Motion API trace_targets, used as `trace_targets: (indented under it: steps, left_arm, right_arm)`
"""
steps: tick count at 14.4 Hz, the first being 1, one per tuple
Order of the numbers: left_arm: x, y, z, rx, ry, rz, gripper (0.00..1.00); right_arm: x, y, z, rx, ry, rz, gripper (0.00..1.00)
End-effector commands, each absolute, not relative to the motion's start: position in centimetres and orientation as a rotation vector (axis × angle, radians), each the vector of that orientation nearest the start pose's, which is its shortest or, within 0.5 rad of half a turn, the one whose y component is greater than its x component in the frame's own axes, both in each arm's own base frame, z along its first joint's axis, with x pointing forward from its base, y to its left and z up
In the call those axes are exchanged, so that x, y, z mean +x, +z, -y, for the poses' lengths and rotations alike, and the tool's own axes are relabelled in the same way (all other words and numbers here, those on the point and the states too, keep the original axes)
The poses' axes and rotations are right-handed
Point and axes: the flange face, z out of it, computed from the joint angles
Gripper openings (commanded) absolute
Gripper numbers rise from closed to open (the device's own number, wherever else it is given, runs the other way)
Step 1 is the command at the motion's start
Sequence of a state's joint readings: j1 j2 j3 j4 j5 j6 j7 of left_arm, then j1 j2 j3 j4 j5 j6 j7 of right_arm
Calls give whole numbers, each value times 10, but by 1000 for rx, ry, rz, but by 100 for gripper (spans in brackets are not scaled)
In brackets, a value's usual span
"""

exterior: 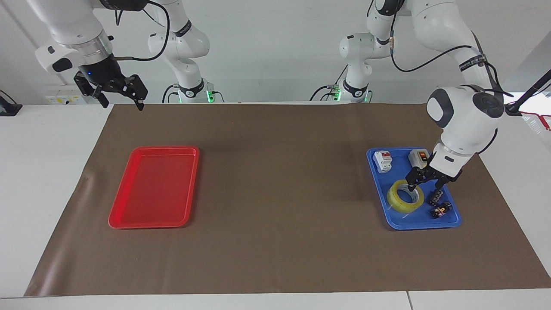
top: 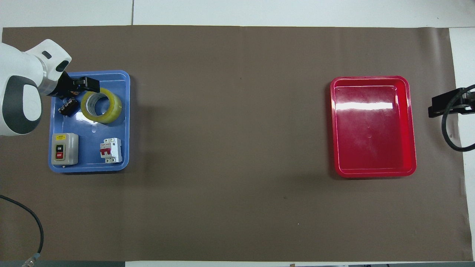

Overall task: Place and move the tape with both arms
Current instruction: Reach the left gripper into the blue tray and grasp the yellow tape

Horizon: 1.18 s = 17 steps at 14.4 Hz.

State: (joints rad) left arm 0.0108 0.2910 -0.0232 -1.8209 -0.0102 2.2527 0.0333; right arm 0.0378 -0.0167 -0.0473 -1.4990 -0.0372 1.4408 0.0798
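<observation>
The tape [exterior: 402, 202] [top: 114, 107], a yellow ring with a white core, lies flat in the blue tray [exterior: 375, 181] [top: 124, 126] at the left arm's end of the table. My left gripper [exterior: 424, 188] [top: 86, 83] is open, low over the tape's rim. One finger is above the rim and the other outside the ring. Whether it touches the tape I cannot tell. My right gripper [exterior: 122, 103] [top: 441, 105] hangs open and holds nothing, up over the mat's corner at the right arm's end, where that arm waits.
The blue tray also holds a grey switch box [exterior: 415, 157] [top: 65, 149], a white and red breaker [exterior: 383, 160] [top: 111, 150] and small black parts [exterior: 440, 210] [top: 67, 106] beside the tape. A red tray [exterior: 129, 189] [top: 371, 78] lies at the right arm's end.
</observation>
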Motion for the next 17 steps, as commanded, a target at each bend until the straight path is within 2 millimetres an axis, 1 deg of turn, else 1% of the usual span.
trace_targets:
  steps: [1,4,8,9,10,11,12,13,14,17]
  left_arm:
    - [634,370,-16,-3119,-254,-116,100]
    - [634,348,-20,-3122,-221,-123,100]
    - [620,320,-22,-3122,-225,-114,100]
    - [618,316,-22,-3122,-225,-114,98]
    - [617,317,-22,-3122,-228,-114,95]
    - [618,317,-22,-3122,-230,-112,78]
    - [619,318,-25,-3121,-237,-102,49]
    - [619,318,-34,-3119,-237,-91,11]
    - [620,320,-40,-3118,-248,-76,0]
    - [621,332,-42,-3115,-275,-52,0]
  right_arm:
    - [536,656,9,-3160,65,-125,100]
    - [536,656,9,-3160,65,-125,100]
    - [536,655,9,-3160,67,-125,100]
    - [536,656,9,-3160,65,-125,100]
    - [536,656,9,-3160,65,-125,100]
    - [536,656,10,-3160,65,-127,100]
    - [536,656,9,-3160,65,-125,100]
    - [536,655,9,-3160,67,-125,100]
    - [536,655,9,-3160,67,-125,100]
    - [536,655,9,-3160,67,-125,100]
